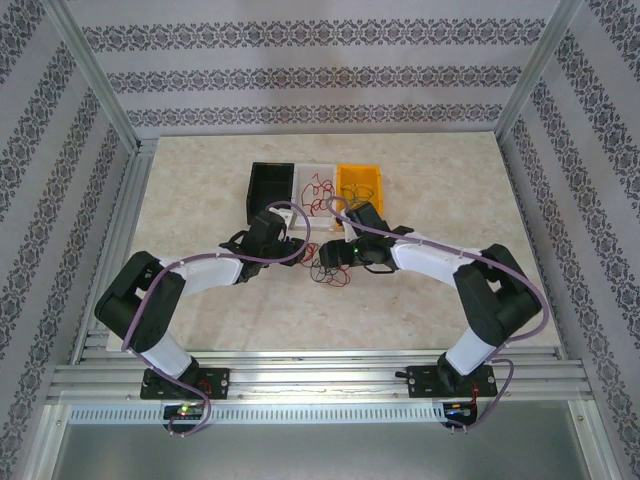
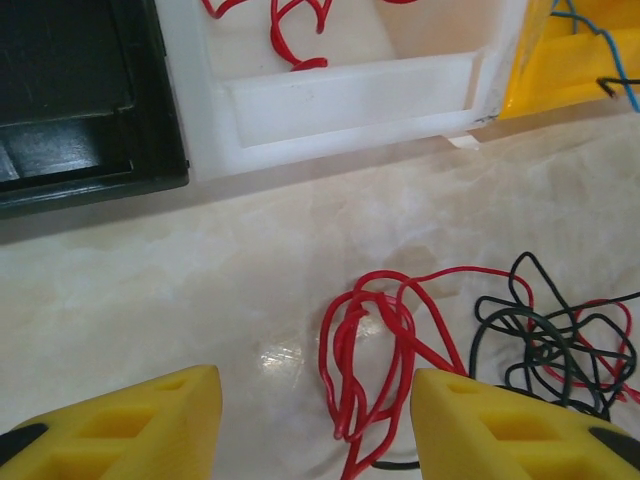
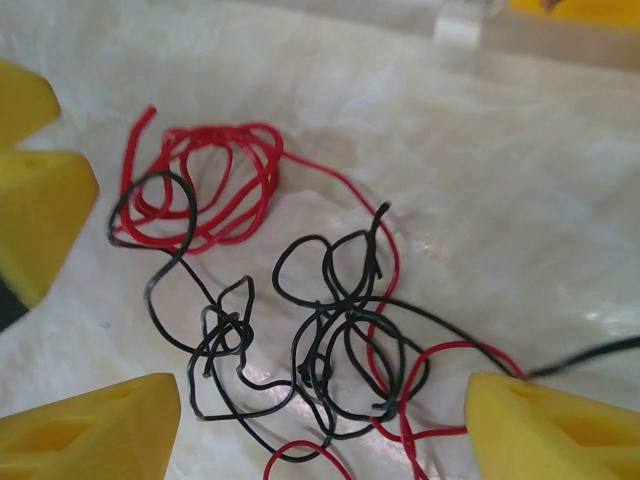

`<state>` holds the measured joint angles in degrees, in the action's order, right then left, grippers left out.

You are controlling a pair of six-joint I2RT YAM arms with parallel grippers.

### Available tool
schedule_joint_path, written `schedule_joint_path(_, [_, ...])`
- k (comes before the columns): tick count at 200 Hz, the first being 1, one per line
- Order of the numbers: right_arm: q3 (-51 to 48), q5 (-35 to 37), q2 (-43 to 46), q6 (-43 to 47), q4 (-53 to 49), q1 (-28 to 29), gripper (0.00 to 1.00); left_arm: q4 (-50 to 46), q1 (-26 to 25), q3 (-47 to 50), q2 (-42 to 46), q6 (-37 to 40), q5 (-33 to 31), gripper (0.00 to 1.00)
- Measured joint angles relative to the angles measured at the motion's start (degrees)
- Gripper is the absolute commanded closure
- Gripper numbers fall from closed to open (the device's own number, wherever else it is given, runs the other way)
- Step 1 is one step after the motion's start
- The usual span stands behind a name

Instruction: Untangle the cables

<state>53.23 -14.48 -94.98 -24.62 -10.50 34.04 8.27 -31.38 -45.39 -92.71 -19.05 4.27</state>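
The cables lie as a loose bundle (image 1: 333,272) on the table in front of the bins. In the left wrist view, a red loop (image 2: 378,355) lies between the yellow fingers of my left gripper (image 2: 315,400), which is open just above it. Black strands (image 2: 545,340) tangle to its right. My right gripper (image 3: 320,420) is open over the black tangle (image 3: 340,330), which is crossed by red wire. A red coil (image 3: 210,185) lies beyond it, beside a left gripper finger (image 3: 35,205). From above, the two grippers (image 1: 300,245) (image 1: 328,255) nearly meet over the bundle.
Three bins stand in a row behind the bundle: black (image 1: 270,185), white (image 1: 306,178) holding red wires (image 2: 285,30), and yellow (image 1: 358,185) holding a blue wire (image 2: 610,50). Marble tabletop (image 1: 200,200) extends on both sides. Aluminium frame rails (image 1: 300,375) border the table.
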Motion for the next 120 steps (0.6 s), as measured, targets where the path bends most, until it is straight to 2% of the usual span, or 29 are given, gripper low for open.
schedule_joint_path(33, [2.03, 2.08, -5.31, 0.66, -3.28, 1.09, 0.30, 0.87, 0.72, 0.00, -0.31, -0.39, -0.42, 0.49])
schedule_joint_path(67, [2.91, 5.31, -5.84, 0.83, -5.42, 0.94, 0.41, 1.70, 1.51, -0.02, -1.44, -0.79, 0.17, 0.54])
schedule_joint_path(120, [-0.79, 6.10, -2.75, 0.46, -5.51, -1.90, 0.41, 1.81, 1.51, -0.90, -6.80, -0.76, 1.88, 0.57])
